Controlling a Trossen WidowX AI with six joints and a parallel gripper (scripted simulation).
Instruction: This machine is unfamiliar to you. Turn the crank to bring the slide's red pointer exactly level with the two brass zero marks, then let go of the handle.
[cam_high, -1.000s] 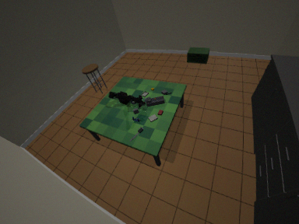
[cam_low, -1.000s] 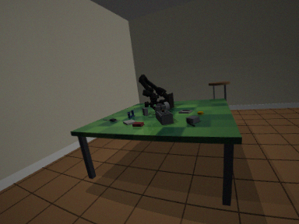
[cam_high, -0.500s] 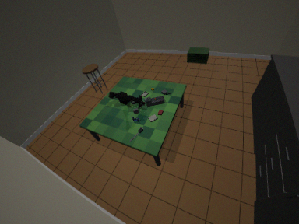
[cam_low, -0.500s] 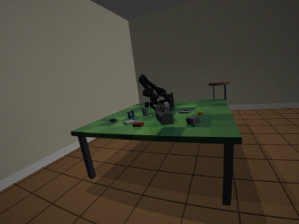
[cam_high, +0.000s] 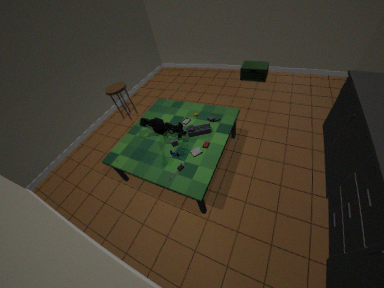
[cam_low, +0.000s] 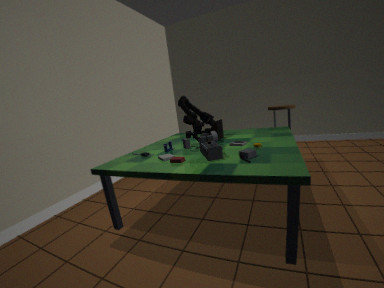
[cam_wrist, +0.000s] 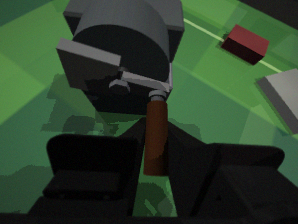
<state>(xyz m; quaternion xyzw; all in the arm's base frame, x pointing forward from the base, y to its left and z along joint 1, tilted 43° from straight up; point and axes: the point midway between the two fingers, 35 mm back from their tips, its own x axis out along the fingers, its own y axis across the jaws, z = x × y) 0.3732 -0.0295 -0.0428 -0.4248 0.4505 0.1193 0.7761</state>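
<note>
No brand, label or lettering can be read on anything here; the views are dim, and the small things on the table are too small to show any print. The gripper (cam_high: 183, 131) (cam_low: 197, 135) (cam_wrist: 152, 122) is closed on the crank's brown handle (cam_wrist: 156, 137), which lies between its two dark fingers in the wrist view. The handle joins a thin metal crank arm (cam_wrist: 146, 81) at the round, dark end of the grey machine (cam_high: 199, 130) (cam_low: 211, 150) (cam_wrist: 122, 30), which sits on the green checkered table (cam_high: 145, 150) (cam_low: 270, 167) (cam_wrist: 20, 95) just in front of the robot arm (cam_high: 159, 125) (cam_low: 198, 111). A flat grey plate (cam_wrist: 89, 66) sticks out beside the crank's hub, at the left of the wrist view. The red pointer and the brass marks cannot be made out, so their alignment cannot be told. Near the machine, apart from it, lie a red block (cam_high: 206, 144) (cam_low: 177, 160) (cam_wrist: 245, 44) and a pale flat block (cam_high: 196, 152) (cam_low: 166, 157) (cam_wrist: 284, 98). Elsewhere on the table are a blue item (cam_high: 174, 154) (cam_low: 170, 147), a small yellow thing (cam_high: 196, 115) (cam_low: 257, 145) and a grey object (cam_high: 213, 118) (cam_low: 247, 154). A round-topped stool (cam_high: 116, 88) (cam_low: 282, 107) stands beyond the table.
</note>
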